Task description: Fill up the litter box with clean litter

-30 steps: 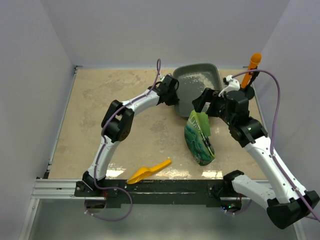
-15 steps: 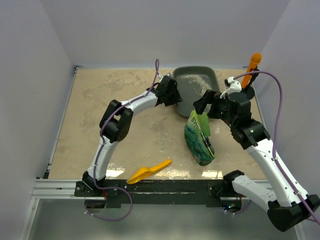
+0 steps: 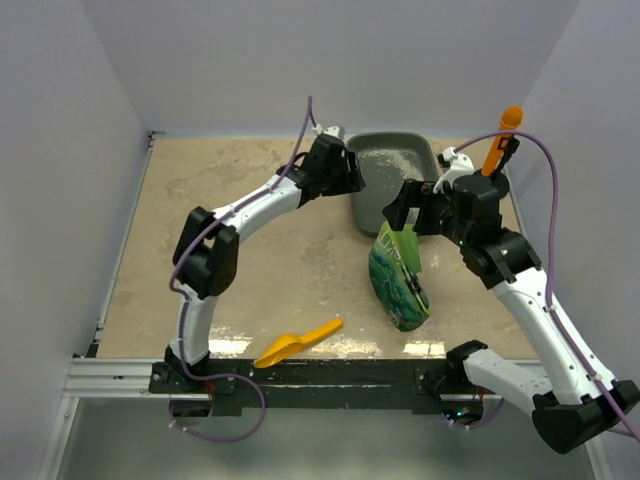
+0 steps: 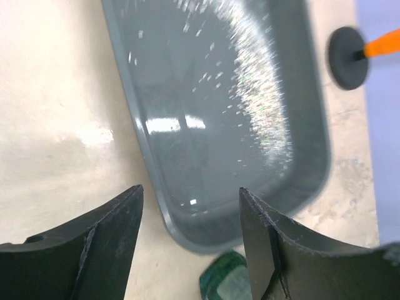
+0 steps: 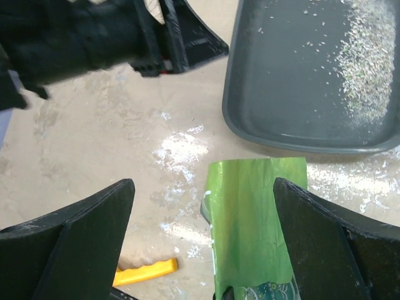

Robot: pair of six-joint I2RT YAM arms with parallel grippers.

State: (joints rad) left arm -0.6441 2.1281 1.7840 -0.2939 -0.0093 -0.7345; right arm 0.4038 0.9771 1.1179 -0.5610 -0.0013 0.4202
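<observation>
Top external view: I see the litter box (image 3: 392, 178) at the far edge of the desk (image 3: 250, 250), holding only a thin scatter of clean litter (image 3: 398, 157). The green bag (image 3: 398, 275) stands just near of the box, presumably for pouring. A yellow scoop (image 3: 297, 342) lies well near-left of it.

Left wrist view: my left gripper (image 4: 190, 240) hovers wide open and empty above the box's rim.

Right wrist view: my right gripper (image 5: 203, 240) is wide open astride the bag's top, not clamping it.

2 white arms, black joints, black claws, purple cables.
</observation>
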